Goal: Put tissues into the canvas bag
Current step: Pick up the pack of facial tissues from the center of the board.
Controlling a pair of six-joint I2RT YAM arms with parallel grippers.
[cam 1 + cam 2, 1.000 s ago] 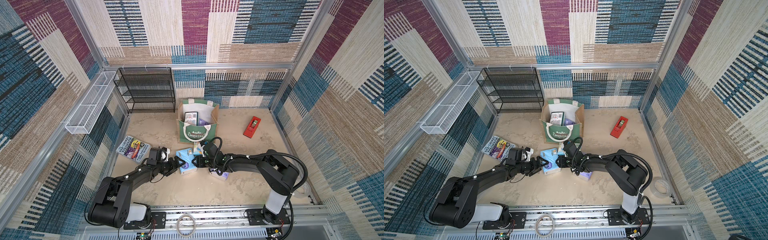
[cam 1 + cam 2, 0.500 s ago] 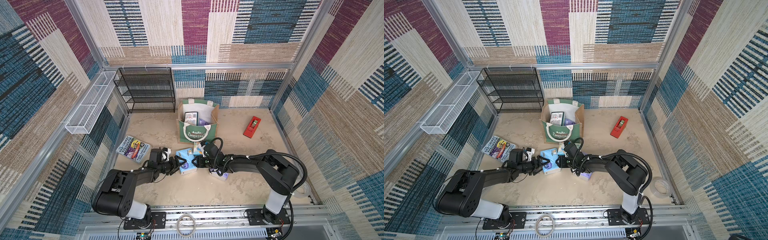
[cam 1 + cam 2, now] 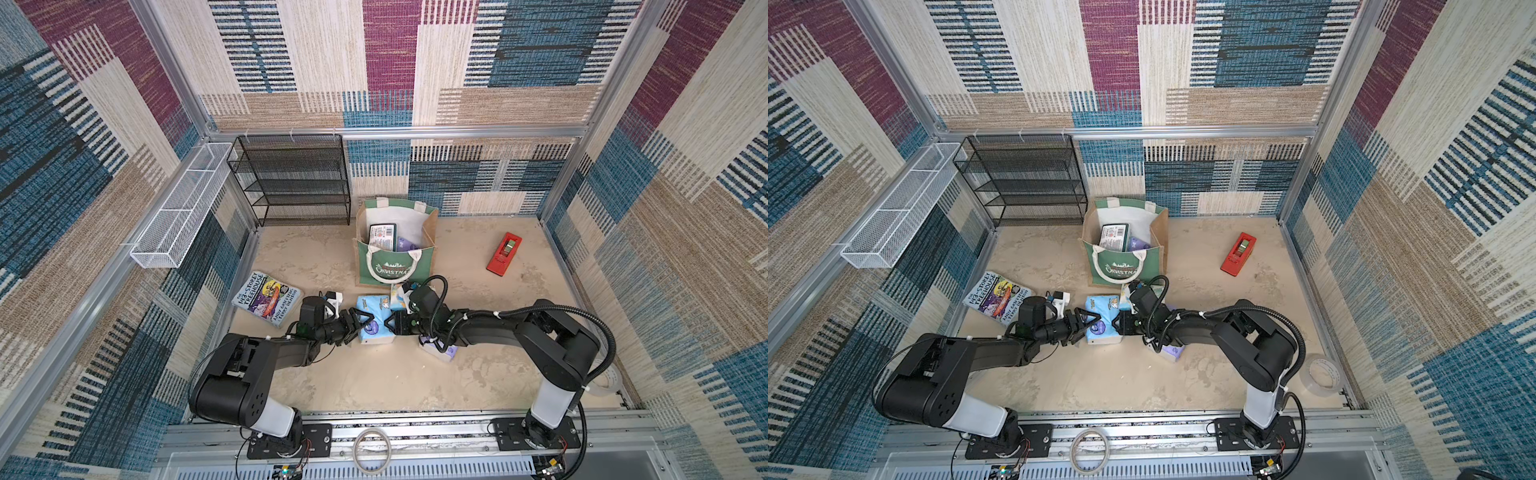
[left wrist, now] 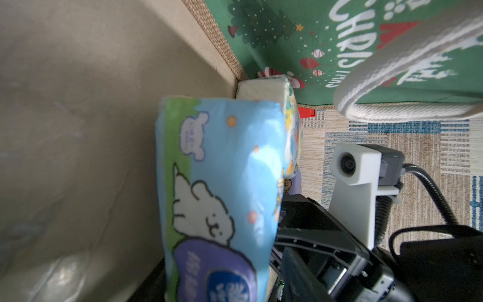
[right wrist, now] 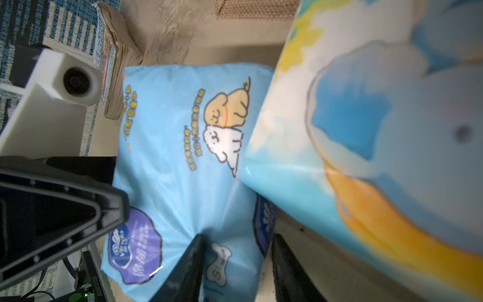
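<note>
Worktop (image 3: 374, 374): tan, patterned walls.
Right gripper (image 3: 391, 326): pinched light blue tissue pack (image 3: 374, 305).
Left gripper (image 3: 360, 326): touched pack, grip unclear.

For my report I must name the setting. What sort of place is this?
Probably a robot test cell, not a home: an aluminium frame holds patterned wall panels, two arms are bolted to a front rail, and a canvas bag and book serve as props.

Both top views were bright, sharp and evenly lit from above, with the walls bowed at the edges. Just beside the right gripper (image 5: 237, 240) the elephant pack (image 5: 379, 130) was blurred. The light blue pack (image 5: 183, 157) between its fingers was crisp, with a small glint. Beside the left gripper (image 3: 362, 323) the floor (image 4: 65, 157) looked smeared and glary.
</note>
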